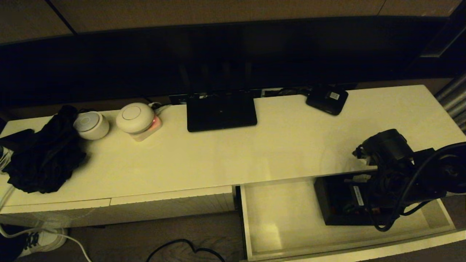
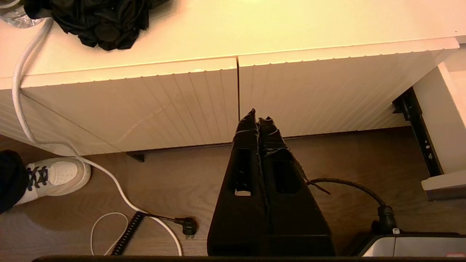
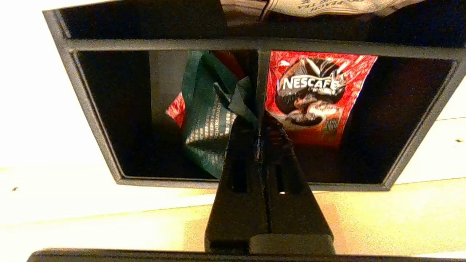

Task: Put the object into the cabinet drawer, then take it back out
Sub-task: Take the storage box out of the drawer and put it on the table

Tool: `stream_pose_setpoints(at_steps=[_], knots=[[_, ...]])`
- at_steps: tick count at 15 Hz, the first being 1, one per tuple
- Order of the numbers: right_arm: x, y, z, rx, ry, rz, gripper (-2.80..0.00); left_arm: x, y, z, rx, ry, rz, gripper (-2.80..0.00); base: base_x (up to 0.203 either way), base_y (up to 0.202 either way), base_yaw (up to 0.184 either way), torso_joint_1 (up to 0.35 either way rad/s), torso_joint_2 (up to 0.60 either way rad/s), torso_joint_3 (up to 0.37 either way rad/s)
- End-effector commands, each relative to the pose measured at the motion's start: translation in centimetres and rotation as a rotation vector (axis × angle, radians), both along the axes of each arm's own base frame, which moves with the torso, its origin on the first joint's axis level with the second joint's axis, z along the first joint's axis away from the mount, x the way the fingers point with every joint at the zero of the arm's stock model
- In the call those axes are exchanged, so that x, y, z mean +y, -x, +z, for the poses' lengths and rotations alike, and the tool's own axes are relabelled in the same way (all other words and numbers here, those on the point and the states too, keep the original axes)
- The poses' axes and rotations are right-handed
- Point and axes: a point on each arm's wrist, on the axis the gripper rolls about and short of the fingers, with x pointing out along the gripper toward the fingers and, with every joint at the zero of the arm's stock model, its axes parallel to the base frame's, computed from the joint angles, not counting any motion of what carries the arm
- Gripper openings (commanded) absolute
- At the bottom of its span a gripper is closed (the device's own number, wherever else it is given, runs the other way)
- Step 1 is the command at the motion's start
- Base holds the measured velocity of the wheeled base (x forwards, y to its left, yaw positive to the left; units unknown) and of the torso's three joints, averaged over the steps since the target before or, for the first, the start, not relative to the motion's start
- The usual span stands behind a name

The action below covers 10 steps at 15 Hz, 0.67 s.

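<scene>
Long white bench (image 1: pixel 225 153) spanning the head view, dark screen behind it. Wide cabinet drawer (image 1: pixel 284 222) pulled out under the bench's right end, pale floor bare on the side away from the right arm. Narrower ribbed drawer fronts (image 2: pixel 145 105) closed, straight ahead of the left gripper (image 2: pixel 257 120), jaws pressed together on nothing, hanging low above the wooden floor (image 2: pixel 174 182), well apart from the open drawer.

Black box (image 1: pixel 342 203) resting inside the open drawer, toward its right side, directly under the right gripper (image 3: pixel 259 123). Jaws shut around the thin inner divider (image 3: pixel 259 80) running between two compartments, tips reaching down into the box. Just to one side of the jaws, a red Nescafé packet (image 3: pixel 316 98) standing in its compartment; just to the other side, a dark green packet (image 3: pixel 207 127) with a scrap of red behind it. Beyond the cross divider, farther from the jaws, a pale printed packet (image 3: pixel 327 7) at the box's far edge.

Well away from both grippers, on the bench: black cloth (image 1: pixel 43 156) at the left end, two round white devices (image 1: pixel 113 122), a black router (image 1: pixel 220 111) in the middle, a small flat black device (image 1: pixel 327 99) with a white label near the back.
</scene>
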Motion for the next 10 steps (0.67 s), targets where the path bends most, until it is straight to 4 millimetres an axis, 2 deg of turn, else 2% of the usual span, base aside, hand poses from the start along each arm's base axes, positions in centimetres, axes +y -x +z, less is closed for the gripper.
stream_pose_setpoints(at_steps=[1, 5, 10], knots=[[-0.2, 0.8, 0.8, -0.021, 0.006, 0.018, -2.8, 0.0, 0.0, -0.1, 0.003, 0.0, -0.001, -2.8, 0.0, 0.0, 0.0, 0.0, 0.0, 0.0], [-0.4, 1.8, 0.2, -0.001, 0.019, 0.033, -2.8, 0.0, 0.0, -0.1, 0.003, 0.0, -0.001, -2.8, 0.0, 0.0, 0.0, 0.0, 0.0, 0.0], [-0.5, 2.2, -1.8, 0.075, 0.034, 0.05, -2.8, 0.0, 0.0, -0.1, 0.003, 0.0, 0.001, -2.8, 0.0, 0.0, 0.0, 0.0, 0.0, 0.0]])
